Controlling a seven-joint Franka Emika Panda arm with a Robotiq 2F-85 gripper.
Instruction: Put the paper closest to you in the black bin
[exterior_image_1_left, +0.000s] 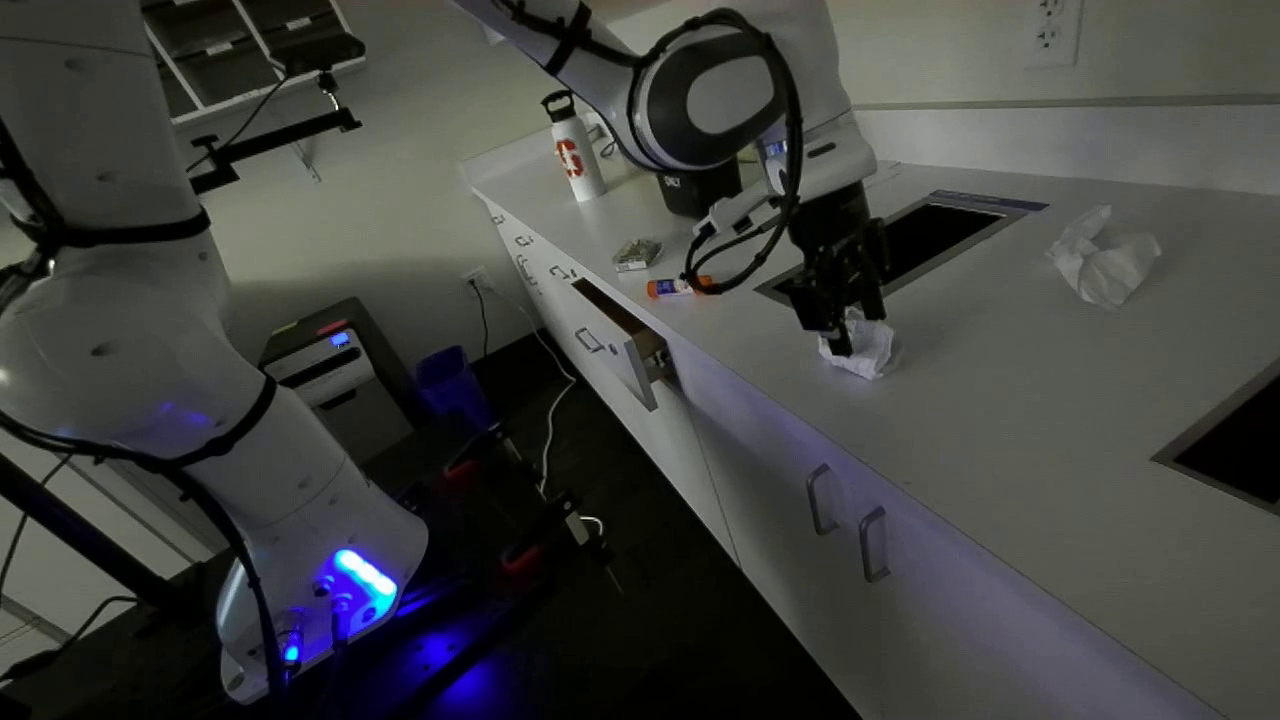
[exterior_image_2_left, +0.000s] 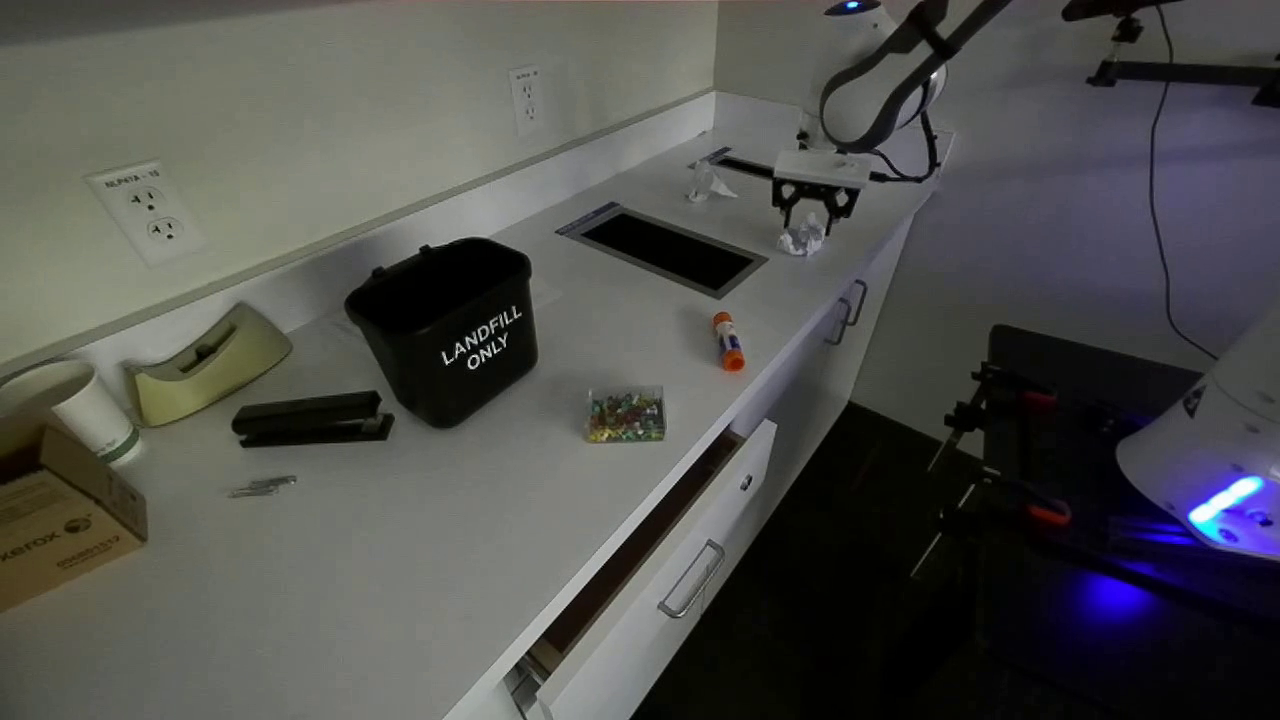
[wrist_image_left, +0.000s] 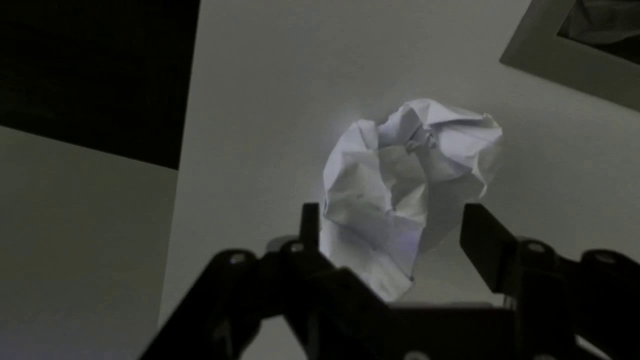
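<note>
A crumpled white paper lies on the white counter, near its front edge. It shows in both exterior views (exterior_image_1_left: 868, 352) (exterior_image_2_left: 800, 242) and in the wrist view (wrist_image_left: 375, 185). My gripper (wrist_image_left: 391, 215) is open and low over this paper. Its fingers stand on either side of the paper's near part, the left finger close against it and a gap at the right. The gripper also shows in both exterior views (exterior_image_1_left: 856, 328) (exterior_image_2_left: 808, 224). Another crumpled paper (exterior_image_1_left: 1105, 255) (exterior_image_2_left: 706, 185) lies further back. The black bin (exterior_image_2_left: 440, 320) marked LANDFILL ONLY stands upright along the counter, partly hidden by my arm (exterior_image_1_left: 700, 190).
Dark framed rectangular openings (exterior_image_2_left: 670, 250) (exterior_image_1_left: 940, 240) lie in the counter. A glue stick (exterior_image_2_left: 728, 342) and a box of pins (exterior_image_2_left: 626, 415) lie near the front edge. A drawer (exterior_image_2_left: 660, 600) stands open. A stapler (exterior_image_2_left: 312, 420) and tape dispenser (exterior_image_2_left: 215, 365) sit beside the bin.
</note>
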